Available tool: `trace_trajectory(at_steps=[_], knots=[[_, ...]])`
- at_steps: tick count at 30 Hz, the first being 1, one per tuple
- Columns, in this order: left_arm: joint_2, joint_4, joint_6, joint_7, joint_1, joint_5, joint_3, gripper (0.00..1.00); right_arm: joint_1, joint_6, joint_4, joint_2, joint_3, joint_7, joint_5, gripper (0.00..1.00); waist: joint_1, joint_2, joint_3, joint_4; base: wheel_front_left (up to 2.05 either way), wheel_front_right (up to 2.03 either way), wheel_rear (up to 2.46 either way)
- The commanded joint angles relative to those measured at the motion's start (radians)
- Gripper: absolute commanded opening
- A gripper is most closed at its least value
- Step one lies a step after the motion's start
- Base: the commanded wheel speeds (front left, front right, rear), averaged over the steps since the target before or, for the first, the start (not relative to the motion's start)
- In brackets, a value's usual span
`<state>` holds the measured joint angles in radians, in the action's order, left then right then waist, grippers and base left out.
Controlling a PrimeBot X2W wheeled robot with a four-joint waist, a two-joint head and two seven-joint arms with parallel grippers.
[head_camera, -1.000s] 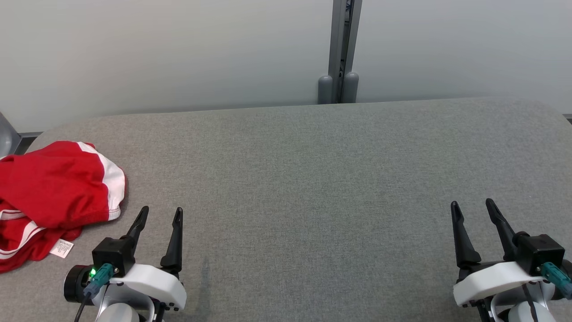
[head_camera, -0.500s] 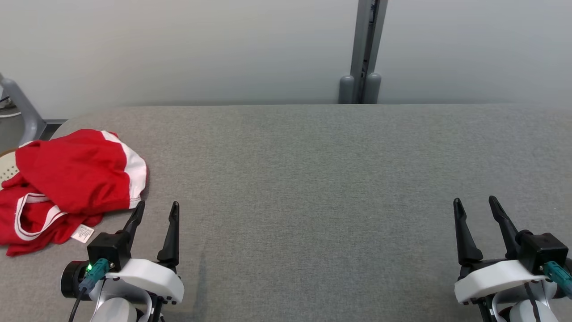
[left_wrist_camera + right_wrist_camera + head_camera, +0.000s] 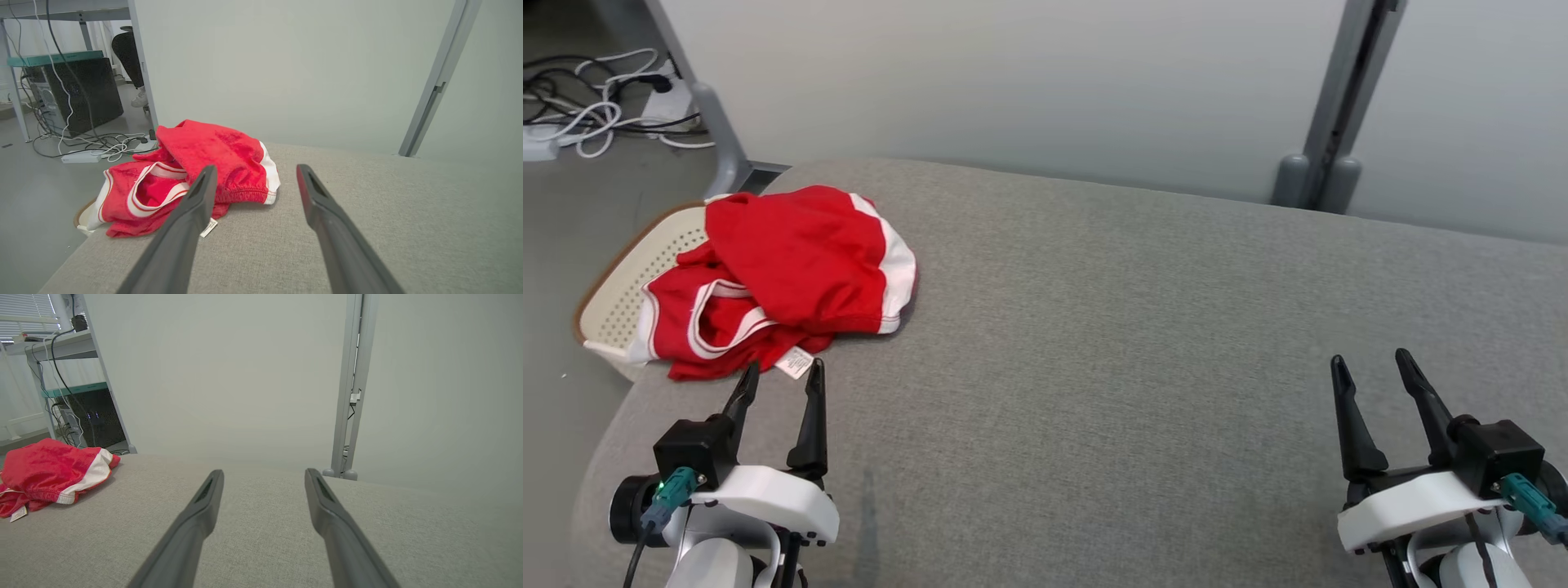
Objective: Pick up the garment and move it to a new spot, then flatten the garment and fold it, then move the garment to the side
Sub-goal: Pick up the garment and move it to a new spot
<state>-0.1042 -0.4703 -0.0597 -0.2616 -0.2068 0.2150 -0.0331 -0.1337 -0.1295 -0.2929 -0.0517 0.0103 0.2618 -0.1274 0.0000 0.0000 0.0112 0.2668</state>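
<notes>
Head view: the garment [image 3: 792,278] is a red piece with white trim, crumpled in a heap at the far left corner of the grey padded table [image 3: 1135,367]. One white band runs down its right edge, and white-piped openings show on its left. A small white label [image 3: 794,362] sticks out on the near side. The left part of the heap hangs over the table edge onto a cream perforated basket [image 3: 621,286] standing beside the table.

The left gripper [image 3: 783,367] hovers just near of the garment, its tips close to the label. Its jaws are spread wide and hold nothing. The right gripper [image 3: 1369,357] hovers over bare table at the near right, well apart from the garment, equally wide and empty.

The left wrist view adds the garment's height, with its red bulk mounded above the white-piped openings. It also shows a dark computer tower [image 3: 81,94] on the floor beyond. The right wrist view shows the garment [image 3: 49,469] only at its left edge.

Against the earlier frames, the head camera has swung left. The garment, then cut by the frame edge, is now whole. The basket and floor cables [image 3: 588,90] have entered the frame, and the grey post [image 3: 1339,106] sits farther right. The garment's lie appears unchanged, and both grippers keep the same spread.
</notes>
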Motion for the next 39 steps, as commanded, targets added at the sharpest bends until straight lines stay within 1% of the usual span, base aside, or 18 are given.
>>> trace_trajectory(at_steps=[1, 8, 14, 31, 35, 39], knots=[[-0.002, 0.001, 0.007, -0.005, 0.005, 0.002, 0.004, 1.00, -0.001, -0.002, 0.002, -0.003, 0.004, 0.005, 0.001, 1.00, 0.0000, 0.0000, 0.001, 0.041, 0.00, 0.00, 0.00], [-0.005, -0.006, 0.008, -0.005, 0.010, 0.007, 0.017, 1.00, -0.011, -0.002, -0.004, -0.003, 0.024, 0.005, 0.022, 1.00, 0.0000, 0.0000, 0.000, 0.095, 0.00, 0.00, 0.00], [-0.004, -0.009, 0.010, -0.005, 0.012, 0.002, 0.022, 1.00, -0.012, -0.002, -0.008, -0.003, 0.023, 0.005, 0.036, 1.00, 0.0000, 0.0000, 0.000, 0.108, 0.00, 0.00, 0.00], [0.001, -0.007, 0.006, -0.005, -0.022, 0.001, 0.032, 1.00, -0.016, -0.002, -0.004, -0.001, 0.021, 0.005, 0.033, 1.00, 0.0000, 0.0000, 0.013, 0.107, 0.00, 0.00, 0.00], [0.007, 0.010, 0.000, -0.005, -0.044, 0.015, 0.043, 1.00, -0.030, -0.002, 0.003, -0.006, 0.025, 0.002, 0.043, 1.00, 0.0000, 0.0000, 0.043, 0.091, 0.00, 0.00, 0.00], [0.015, 0.012, -0.008, -0.005, -0.092, 0.035, 0.060, 1.00, -0.059, -0.002, 0.025, -0.019, 0.032, -0.015, 0.052, 1.00, 0.0000, 0.0000, 0.106, 0.062, 0.00, 0.00, 0.00]])
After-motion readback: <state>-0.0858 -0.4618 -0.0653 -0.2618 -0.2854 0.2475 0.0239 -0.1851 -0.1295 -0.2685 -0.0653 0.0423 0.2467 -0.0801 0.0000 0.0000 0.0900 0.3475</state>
